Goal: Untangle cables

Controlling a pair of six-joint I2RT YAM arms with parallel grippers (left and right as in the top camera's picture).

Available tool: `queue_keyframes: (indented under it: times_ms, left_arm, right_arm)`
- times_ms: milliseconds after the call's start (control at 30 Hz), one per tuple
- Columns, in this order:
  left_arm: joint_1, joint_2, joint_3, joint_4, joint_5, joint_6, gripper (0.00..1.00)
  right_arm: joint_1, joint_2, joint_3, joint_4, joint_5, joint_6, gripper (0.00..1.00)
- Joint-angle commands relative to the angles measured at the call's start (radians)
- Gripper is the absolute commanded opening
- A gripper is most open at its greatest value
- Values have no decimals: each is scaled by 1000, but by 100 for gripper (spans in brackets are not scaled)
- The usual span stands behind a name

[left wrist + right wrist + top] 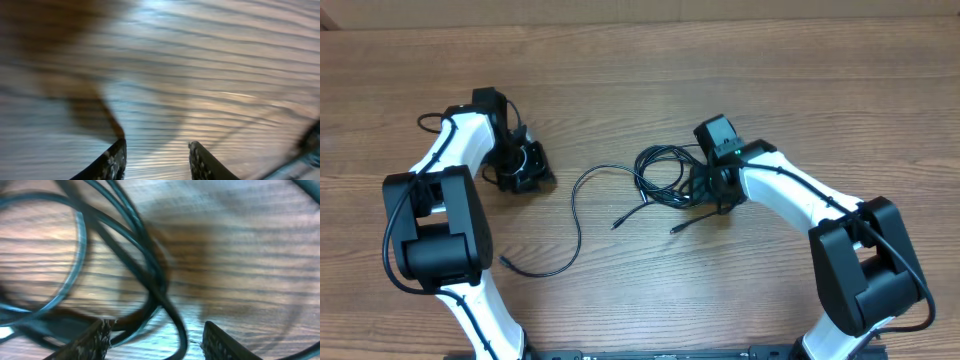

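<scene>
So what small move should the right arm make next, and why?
Probably close the right gripper on the strand between its fingers: its jaws stand open over the tangled cables, and one cord crosses the gap. The left gripper, also open, has only bare table beneath, away from the tangle.

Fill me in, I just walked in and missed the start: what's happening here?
Two robot arms are untangling thin black cables on a wooden table. The right arm's fingers stand apart over the looped bundle, strands crossing between them, nothing gripped. The left arm's fingers are open over bare wood. One cable lies loose between the arms.
</scene>
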Motion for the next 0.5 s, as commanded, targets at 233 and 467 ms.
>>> queue_keyframes:
  times_ms: [233,467]
  left_arm:
    - [-195,14,78,62,1,18,51]
    - [-339,14,170,118,-108,-8,51]
  right_arm:
    - [-32,0,94,-35,-205,-70,60]
    - [-73,-2,156,-93,-245,-93,63]
